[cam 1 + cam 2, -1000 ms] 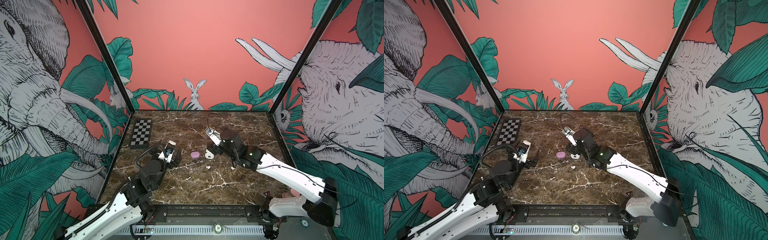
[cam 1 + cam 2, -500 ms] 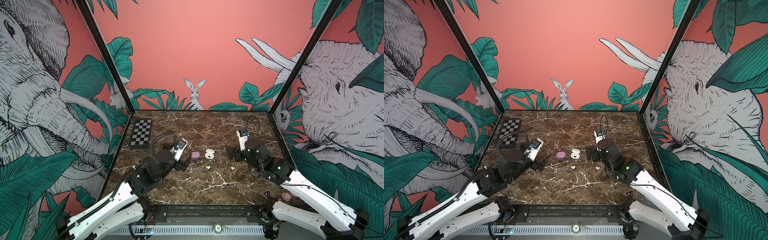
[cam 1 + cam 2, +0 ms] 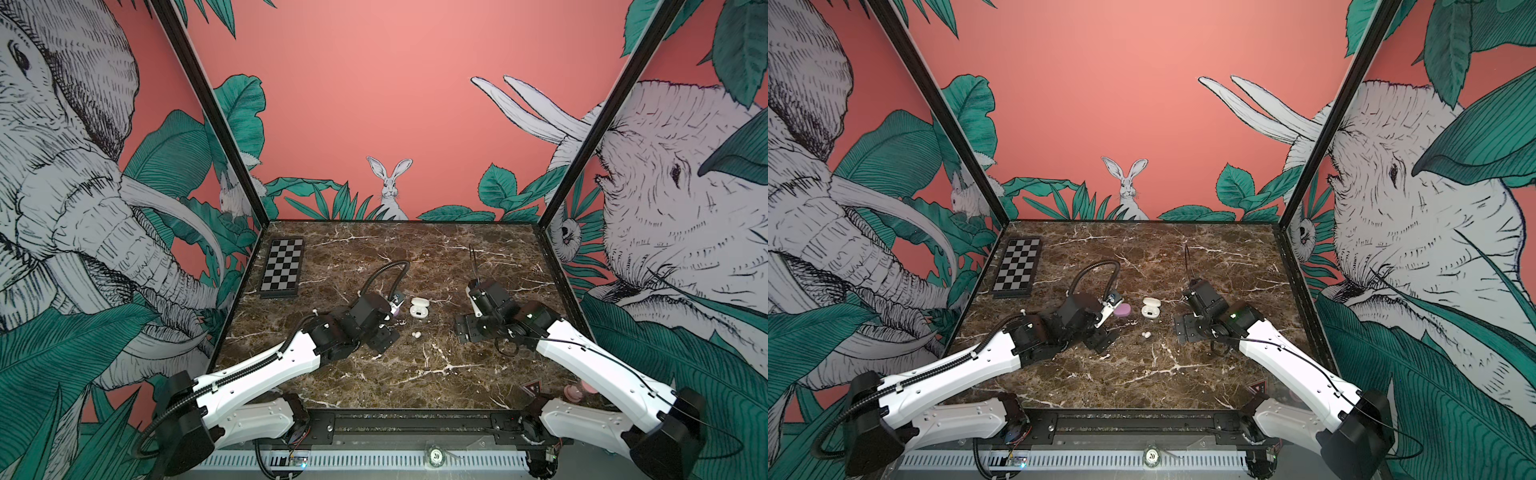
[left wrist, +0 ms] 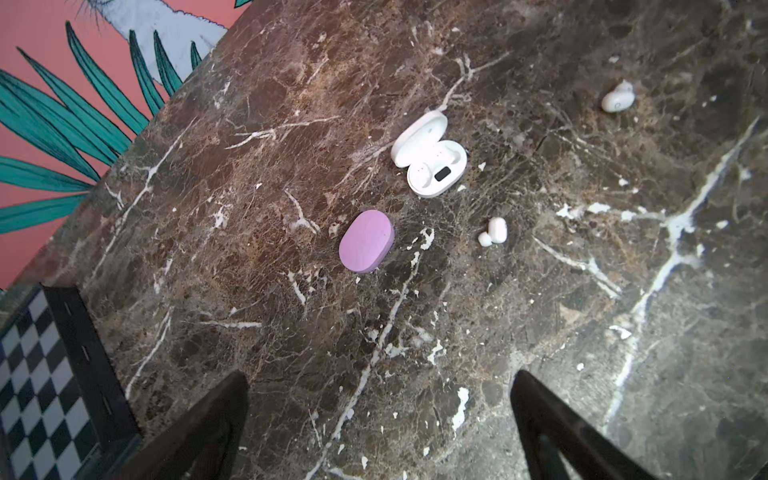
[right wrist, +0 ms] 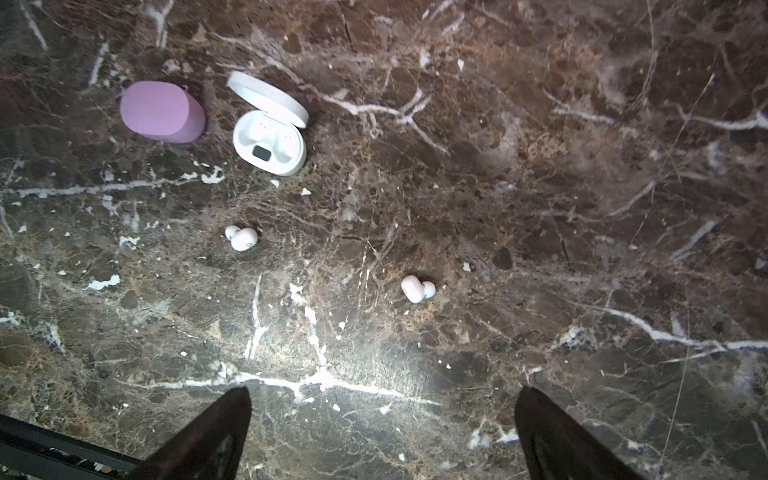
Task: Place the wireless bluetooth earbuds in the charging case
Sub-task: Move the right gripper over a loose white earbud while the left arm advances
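Observation:
A white charging case (image 3: pixel 419 308) (image 3: pixel 1150 308) lies open mid-table, both sockets empty (image 4: pixel 430 160) (image 5: pixel 270 133). A shut lilac case (image 3: pixel 1123 309) (image 4: pixel 366 241) (image 5: pixel 162 112) sits just left of it. One white earbud (image 3: pixel 415 334) (image 3: pixel 1146 334) (image 4: pixel 494 231) (image 5: pixel 242 238) lies in front of the white case. A second white earbud (image 4: pixel 618 99) (image 5: pixel 417 288) lies further right, hidden in both top views. My left gripper (image 3: pixel 388 322) (image 4: pixel 380 376) hovers open beside the lilac case. My right gripper (image 3: pixel 469 320) (image 5: pixel 383 390) hangs open above the right-hand earbud, empty.
A black-and-white checkered board (image 3: pixel 282 267) (image 3: pixel 1017 268) lies at the back left of the brown marble table (image 3: pixel 415 374). Printed walls close the table on three sides. A black rail (image 3: pixel 415 419) runs along the front edge.
My right gripper has drawn back to the right, away from the white case. My left gripper has reached down and right, up to the lilac case. Cases and earbuds have not moved.

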